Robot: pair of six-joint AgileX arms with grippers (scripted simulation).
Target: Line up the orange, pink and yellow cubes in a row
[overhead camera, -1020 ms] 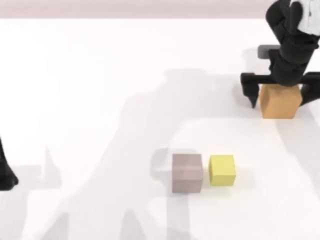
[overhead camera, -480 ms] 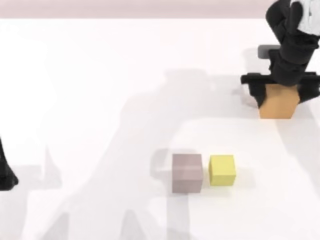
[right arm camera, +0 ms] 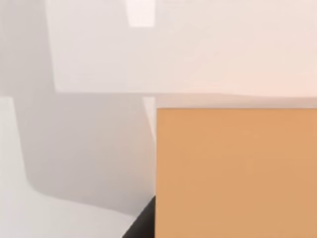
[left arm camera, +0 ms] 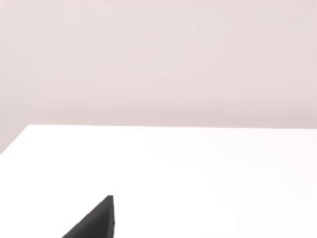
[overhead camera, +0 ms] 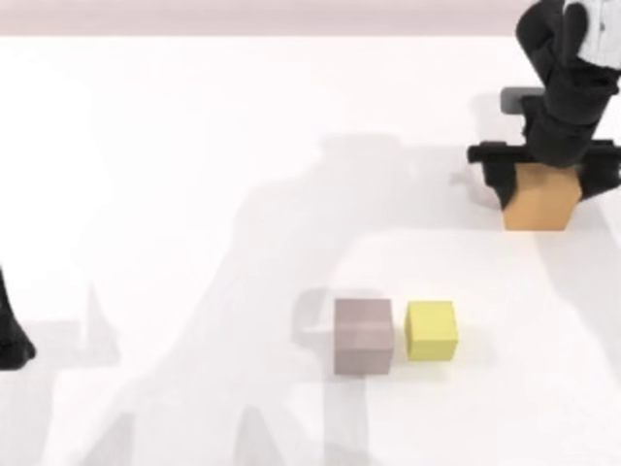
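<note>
The orange cube (overhead camera: pixel 541 206) sits at the table's far right, and it fills much of the right wrist view (right arm camera: pixel 237 173). My right gripper (overhead camera: pixel 545 183) is down over it, shut on it with one dark finger against each side. The mauve pink cube (overhead camera: pixel 364 336) and the smaller yellow cube (overhead camera: pixel 431 330) stand side by side near the table's front middle, a thin gap between them. My left arm (overhead camera: pixel 12 342) is parked at the left edge. Only one dark fingertip (left arm camera: pixel 101 215) shows in the left wrist view, off to one side with nothing beside it.
The white table (overhead camera: pixel 194 194) runs to a pinkish back wall (overhead camera: pixel 291 15). Soft arm shadows fall across its middle. Bare surface lies between the orange cube and the pink and yellow pair.
The right gripper's fingers have drawn in from a wide spread until they press the orange cube's sides. The pink cube, the yellow cube and the left arm have not moved.
</note>
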